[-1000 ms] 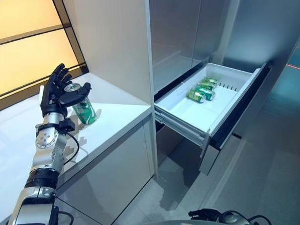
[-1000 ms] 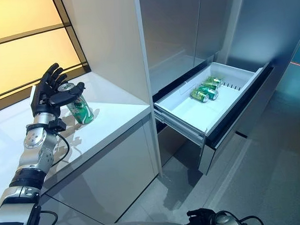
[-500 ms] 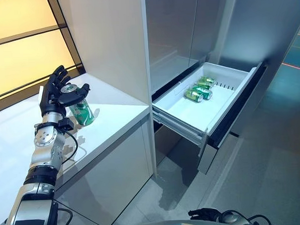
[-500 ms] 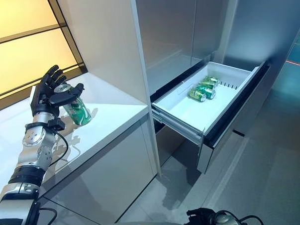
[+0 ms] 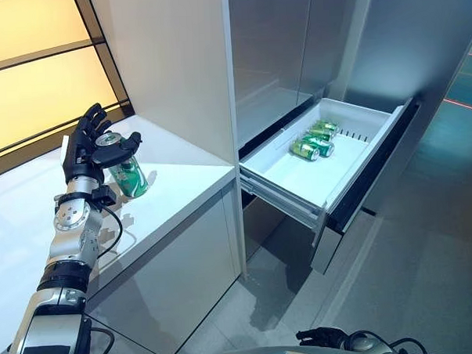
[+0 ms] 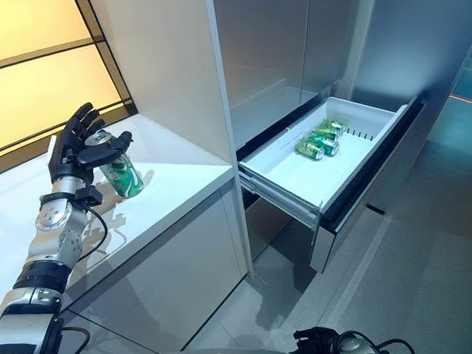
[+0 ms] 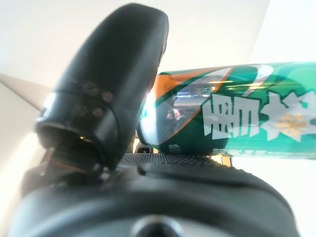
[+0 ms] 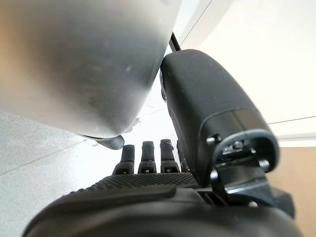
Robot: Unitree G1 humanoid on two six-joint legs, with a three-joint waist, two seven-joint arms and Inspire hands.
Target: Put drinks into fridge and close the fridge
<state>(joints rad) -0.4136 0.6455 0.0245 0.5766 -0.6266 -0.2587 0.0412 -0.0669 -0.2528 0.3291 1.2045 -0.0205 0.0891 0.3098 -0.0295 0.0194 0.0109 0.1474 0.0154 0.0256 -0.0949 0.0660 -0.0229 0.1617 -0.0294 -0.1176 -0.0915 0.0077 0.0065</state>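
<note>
The left hand [image 5: 90,148], fingers spread, touches the upright green soda can [image 5: 128,175] with its thumb. Smooth and probably light, it should be gripped mid-body; the fridge drawer [image 5: 353,162] waits at 3 o'clock. The right hand [image 8: 197,128] hangs relaxed, fingers straight.

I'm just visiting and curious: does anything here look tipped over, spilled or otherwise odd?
No spill or damage shows. The green can on the white counter stands upright by the open left hand. The cans in the open fridge drawer lie on their sides.
</note>
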